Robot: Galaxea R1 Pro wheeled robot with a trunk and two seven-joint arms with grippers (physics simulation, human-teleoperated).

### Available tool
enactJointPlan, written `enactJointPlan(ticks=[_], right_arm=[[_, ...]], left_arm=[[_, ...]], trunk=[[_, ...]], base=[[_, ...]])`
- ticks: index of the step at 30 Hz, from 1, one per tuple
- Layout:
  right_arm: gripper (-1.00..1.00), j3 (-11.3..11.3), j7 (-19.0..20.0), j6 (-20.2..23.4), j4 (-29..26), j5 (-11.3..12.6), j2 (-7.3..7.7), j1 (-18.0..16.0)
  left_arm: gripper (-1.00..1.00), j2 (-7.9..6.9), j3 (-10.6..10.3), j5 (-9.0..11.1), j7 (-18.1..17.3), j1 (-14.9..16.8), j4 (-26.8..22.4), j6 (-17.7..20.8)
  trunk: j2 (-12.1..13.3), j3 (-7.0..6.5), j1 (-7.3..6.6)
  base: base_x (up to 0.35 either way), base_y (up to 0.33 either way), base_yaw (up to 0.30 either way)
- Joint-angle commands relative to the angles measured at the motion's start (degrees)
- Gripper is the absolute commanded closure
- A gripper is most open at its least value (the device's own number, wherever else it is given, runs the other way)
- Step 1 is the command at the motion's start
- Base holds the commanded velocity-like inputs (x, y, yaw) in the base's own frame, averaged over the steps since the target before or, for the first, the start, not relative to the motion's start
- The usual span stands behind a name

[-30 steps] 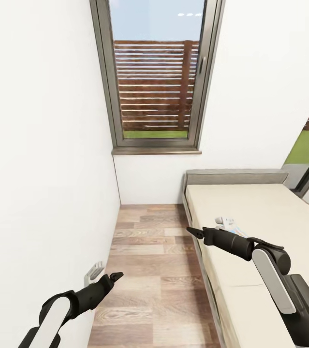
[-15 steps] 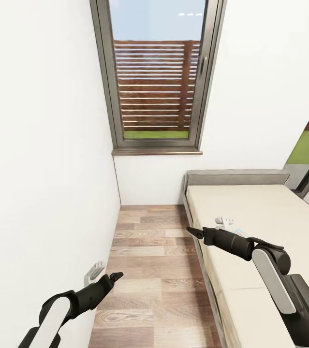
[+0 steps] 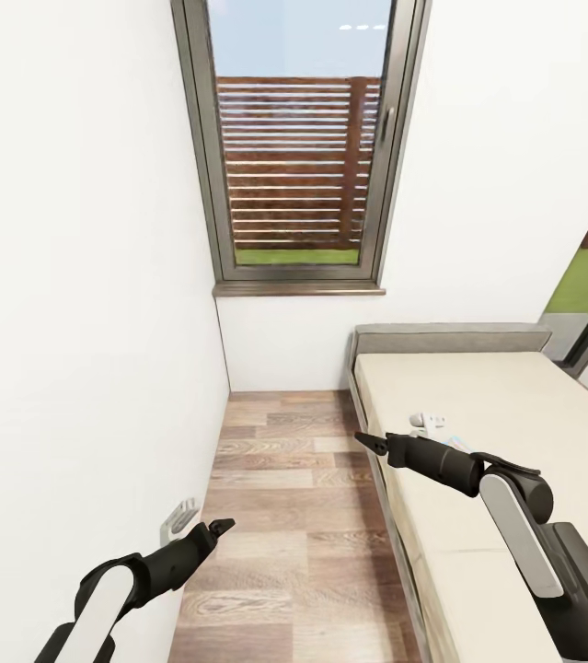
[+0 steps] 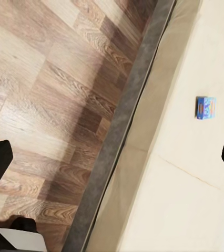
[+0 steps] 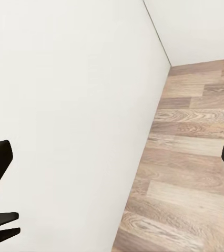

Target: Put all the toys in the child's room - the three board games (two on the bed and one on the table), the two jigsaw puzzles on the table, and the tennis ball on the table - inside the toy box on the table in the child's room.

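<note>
The left pincer (image 3: 223, 525) hangs spread and empty over the plank floor (image 3: 284, 516). To its right, the right pincer (image 3: 367, 442), likewise spread and empty, hovers at the bed's (image 3: 514, 414) edge; the blue board game (image 4: 206, 107) lies on the bed, well apart from both.

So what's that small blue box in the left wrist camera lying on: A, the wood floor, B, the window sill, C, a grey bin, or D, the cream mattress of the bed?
D: in the left wrist view the blue board game lies flat on the bed, on its cream mattress, well in from the grey bed edge and the wood floor beyond it.
</note>
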State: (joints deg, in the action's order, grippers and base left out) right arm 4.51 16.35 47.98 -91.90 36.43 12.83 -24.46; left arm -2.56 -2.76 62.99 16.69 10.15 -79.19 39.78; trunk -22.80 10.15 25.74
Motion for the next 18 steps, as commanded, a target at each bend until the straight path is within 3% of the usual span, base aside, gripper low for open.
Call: enactJointPlan(ticks=[1, 8, 18], right_arm=[[-1.00, 0.0, 0.2, 0.2, 0.0, -0.2, 0.03, -0.1], [-1.00, 0.0, 0.2, 0.2, 0.0, -0.2, 0.06, -0.1], [-1.00, 0.0, 0.2, 0.2, 0.4, -0.2, 0.04, -0.1]], left_arm=[[-1.00, -0.04, -0.1, 0.6, 0.6, 0.0, -0.1, 0.0], [-1.00, -0.06, -0.1, 0.6, 0.5, 0.0, -0.1, 0.0], [-1.00, -0.07, -0.1, 0.6, 0.5, 0.0, -0.1, 0.0]], trunk=[[-0.1, 0.12, 0.04], [-0.1, 0.12, 0.04], [-0.1, 0.12, 0.04]], base=[[0.069, 0.001, 0.000], [0.169, 0.000, 0.000], [0.280, 0.000, 0.000]])
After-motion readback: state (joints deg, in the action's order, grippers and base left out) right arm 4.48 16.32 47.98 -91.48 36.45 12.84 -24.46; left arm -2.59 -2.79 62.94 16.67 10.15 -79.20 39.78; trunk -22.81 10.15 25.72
